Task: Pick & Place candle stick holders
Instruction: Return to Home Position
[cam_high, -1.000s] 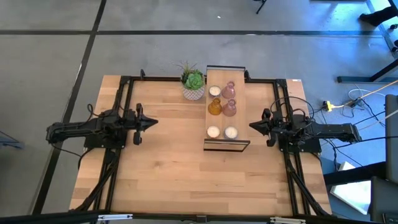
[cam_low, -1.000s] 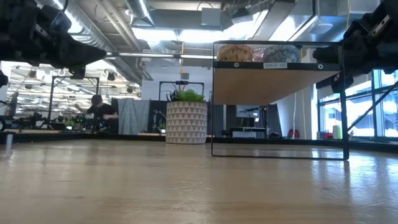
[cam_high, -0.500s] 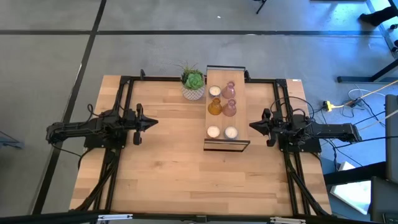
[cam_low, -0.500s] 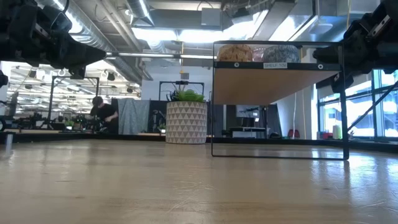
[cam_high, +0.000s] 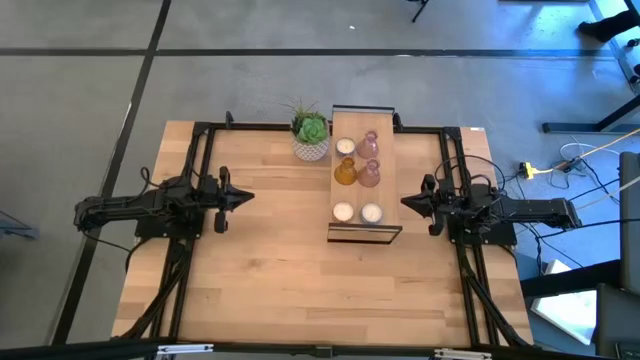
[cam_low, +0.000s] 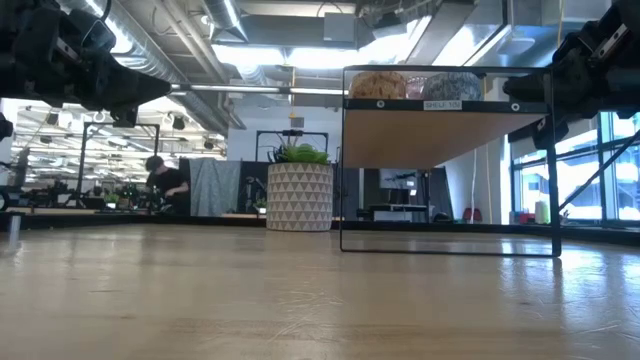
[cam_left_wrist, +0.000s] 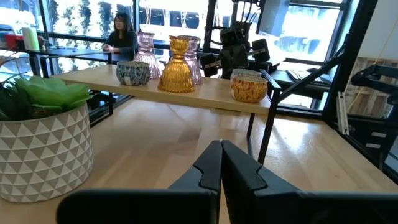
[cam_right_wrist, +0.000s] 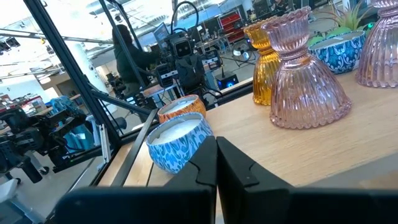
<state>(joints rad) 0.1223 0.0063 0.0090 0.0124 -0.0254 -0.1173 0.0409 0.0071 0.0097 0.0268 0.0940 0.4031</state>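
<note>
Three candle stick holders stand on their wide bases on the top board of a small wooden shelf (cam_high: 385, 165) at the table's middle: an amber one (cam_high: 345, 172) and two pale pink ones (cam_high: 369, 143) (cam_high: 369, 174). The left wrist view shows the amber holder (cam_left_wrist: 177, 65) in front of the pink ones (cam_left_wrist: 146, 53). In the right wrist view a pink holder (cam_right_wrist: 305, 74) is nearest. My left gripper (cam_high: 248, 197) hangs shut left of the shelf, pointing level at it. My right gripper (cam_high: 405, 203) hangs shut just right of the shelf. Neither touches anything.
Patterned candle bowls (cam_high: 343, 211) (cam_high: 371, 212) (cam_high: 345, 146) share the shelf top with the holders. A green plant in a white patterned pot (cam_high: 311, 135) stands on the table at the shelf's far left corner. Black frame rails (cam_high: 190, 250) run along both table sides. A person (cam_low: 165, 180) is in the room behind.
</note>
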